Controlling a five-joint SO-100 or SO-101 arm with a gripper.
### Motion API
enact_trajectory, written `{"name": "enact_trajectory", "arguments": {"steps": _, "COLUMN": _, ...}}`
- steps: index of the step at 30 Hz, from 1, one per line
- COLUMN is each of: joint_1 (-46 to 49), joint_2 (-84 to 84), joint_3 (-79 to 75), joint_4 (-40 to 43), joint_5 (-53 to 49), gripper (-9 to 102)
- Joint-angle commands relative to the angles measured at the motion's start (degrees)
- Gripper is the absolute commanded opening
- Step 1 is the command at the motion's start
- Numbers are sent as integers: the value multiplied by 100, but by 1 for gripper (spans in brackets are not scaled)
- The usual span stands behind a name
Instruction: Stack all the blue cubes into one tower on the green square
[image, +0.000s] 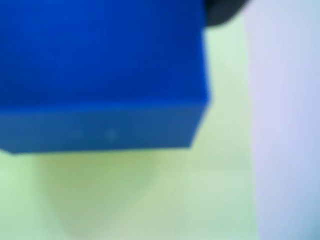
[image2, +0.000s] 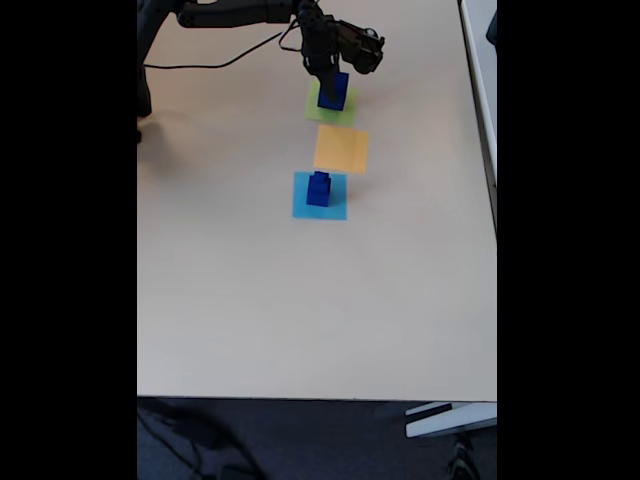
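Note:
A large dark-blue cube (image2: 334, 92) is at the green square (image2: 330, 108) at the top of the fixed view, with my gripper (image2: 329, 80) shut on it from above. In the wrist view this blue cube (image: 100, 70) is very close and blurred, over the green square (image: 150, 200), which carries a soft shadow under the cube. A dark bit of finger (image: 225, 12) shows past the cube's top right corner. Whether the cube touches the paper I cannot tell. Two smaller blue cubes (image2: 318, 188) stand piled on the light-blue square (image2: 320, 197).
An orange square (image2: 341, 149) lies between the green and light-blue squares. The arm and its black cable (image2: 215, 62) cross the table's top edge. The tan table (image2: 300, 300) spreads wide below the squares, and its right edge runs beside a white surface (image2: 480, 60).

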Motion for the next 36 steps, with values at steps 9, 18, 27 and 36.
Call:
{"name": "enact_trajectory", "arguments": {"steps": 9, "joint_1": -53, "joint_2": 88, "joint_3": -123, "joint_4": 18, "joint_5": 141, "gripper": 8}}
{"name": "enact_trajectory", "arguments": {"steps": 18, "joint_1": -35, "joint_2": 105, "joint_3": 0, "joint_4": 18, "joint_5": 167, "gripper": 9}}
{"name": "enact_trajectory", "arguments": {"steps": 27, "joint_1": -35, "joint_2": 123, "joint_3": 105, "joint_4": 18, "joint_5": 202, "gripper": 13}}
{"name": "enact_trajectory", "arguments": {"steps": 36, "joint_1": -35, "joint_2": 123, "joint_3": 105, "joint_4": 0, "joint_5": 193, "gripper": 24}}
